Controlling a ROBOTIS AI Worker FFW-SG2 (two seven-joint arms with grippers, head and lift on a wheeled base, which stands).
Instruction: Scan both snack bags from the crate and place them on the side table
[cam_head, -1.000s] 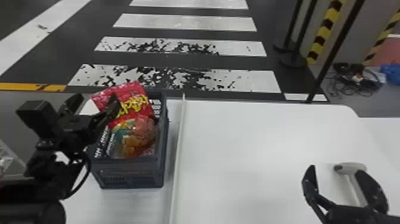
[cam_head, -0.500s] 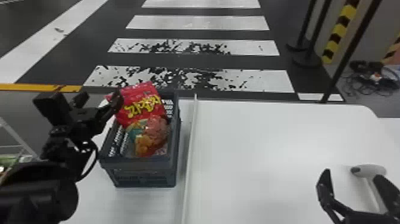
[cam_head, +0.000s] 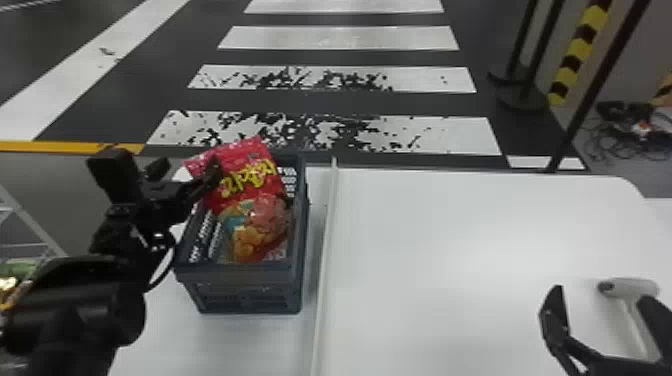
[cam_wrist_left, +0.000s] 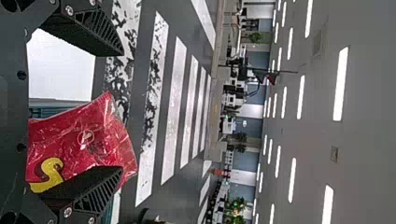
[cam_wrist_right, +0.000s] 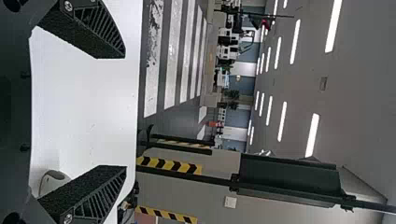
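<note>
1. Left gripper (cam_head: 187, 167) is at the crate's ten o'clock, fingers spread wide, one overlapping the red bag (cam_head: 250, 175) (contact? can't tell)!
2. That bag pokes above the crate (cam_head: 240, 277) at eleven o'clock.
3. Orange-and-pink candy (cam_head: 257, 227) shows inside, toward six (can't tell if it's a second bag).
4. Over at four o'clock, right gripper (cam_head: 605, 305) has its fingers apart, near the scanner (cam_head: 642, 287) on the white table (cam_head: 440, 250).

In the head view, the left arm (cam_head: 80, 305) slants up from the lower left, the left gripper (cam_head: 187, 167) spread open. The right gripper (cam_head: 602, 295), lower right, also gapes wide.
</note>
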